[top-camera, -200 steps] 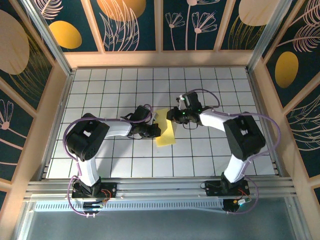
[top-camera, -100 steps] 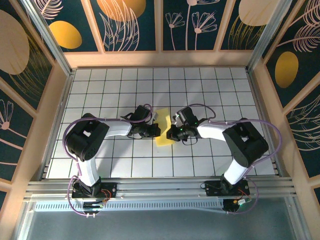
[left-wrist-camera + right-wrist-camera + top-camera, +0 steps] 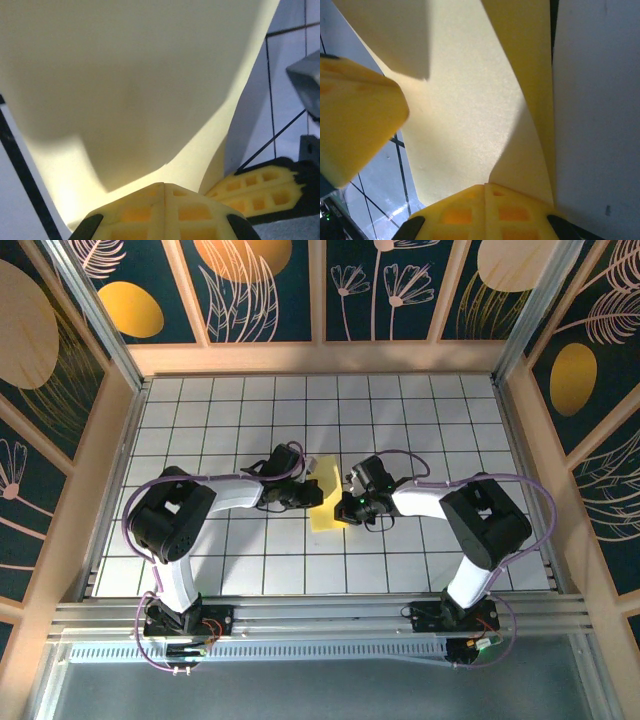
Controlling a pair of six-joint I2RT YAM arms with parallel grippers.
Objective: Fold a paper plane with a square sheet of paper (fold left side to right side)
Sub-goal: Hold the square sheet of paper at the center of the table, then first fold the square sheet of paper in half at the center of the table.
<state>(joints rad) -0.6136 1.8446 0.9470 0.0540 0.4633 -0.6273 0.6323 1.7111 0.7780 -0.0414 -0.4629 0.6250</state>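
The square sheet of paper (image 3: 330, 502) is a narrow yellow strip, doubled over, at the middle of the white grid table (image 3: 200, 430). My left gripper (image 3: 311, 498) meets the strip from the left. In the left wrist view the gripper (image 3: 164, 185) is shut, and the sheet of paper (image 3: 125, 85) rises in two layers from the seam of its fingers. My right gripper (image 3: 346, 508) is at the strip's lower right edge. It (image 3: 485, 186) is also shut, and the paper (image 3: 470, 110) spreads from its tip with a raised flap (image 3: 525, 75) on the right. No paper plane is seen.
Wooden walls with dark painted panels (image 3: 265, 285) ring the table on three sides. The left fingers (image 3: 355, 120) stand close beside the right gripper. The right fingers (image 3: 255, 187) show at the paper's edge. Open grid tiles lie all around the paper.
My right gripper has slid from the strip's top right down to its lower right edge. My left gripper has shifted slightly up and right, staying at the paper.
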